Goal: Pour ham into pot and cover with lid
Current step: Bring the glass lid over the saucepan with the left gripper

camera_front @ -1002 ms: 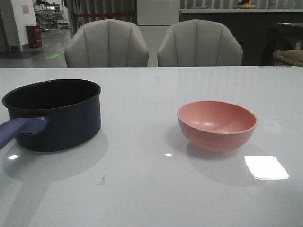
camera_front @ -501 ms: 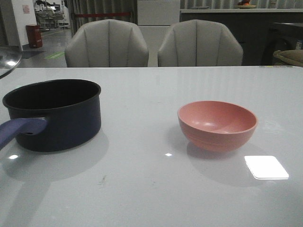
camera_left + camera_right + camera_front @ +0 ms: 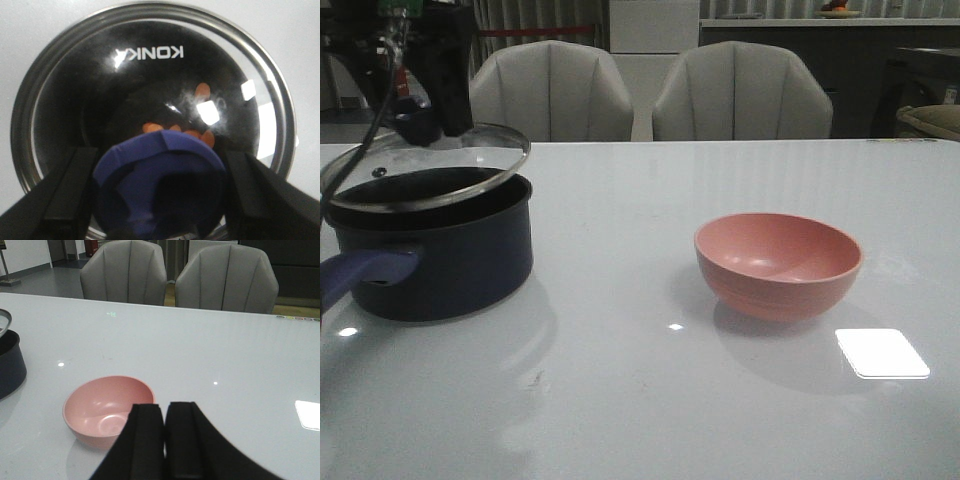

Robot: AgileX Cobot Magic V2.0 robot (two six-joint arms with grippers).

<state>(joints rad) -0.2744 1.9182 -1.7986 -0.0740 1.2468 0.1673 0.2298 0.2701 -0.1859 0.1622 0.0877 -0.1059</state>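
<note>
The left hand (image 3: pixel 420 125) is clamped on the blue knob (image 3: pixel 159 189) of the lid (image 3: pixel 428 165), one finger (image 3: pixel 67 192) on each side of it in the left wrist view. The lid hangs tilted just above the pot (image 3: pixel 440 245), its far edge raised and its near edge down close to the pot's rim; whether the near edge touches the rim cannot be told from the front view. The pot stands on the left part of the surface (image 3: pixel 650 400), its handle (image 3: pixel 360 275) pointing toward the camera and off the left edge of the frame.

Through the lid's glass (the white letters KONKA (image 3: pixel 149 54) are printed on it), the ham (image 3: pixel 200 112) shows as a few small orange pieces lying on the dark bottom of the pot. Most sit together by the knob's edge, with one a little apart from them.

The pink bowl (image 3: pixel 779 263) stands upright on the right part of the surface, well apart from the pot, and its inside looks bare. The right hand (image 3: pixel 164 440) has its fingers pressed together with nothing between them; it hangs above the surface near the bowl, on the side away from the two grey chairs (image 3: pixel 645 90) beyond the far edge.
</note>
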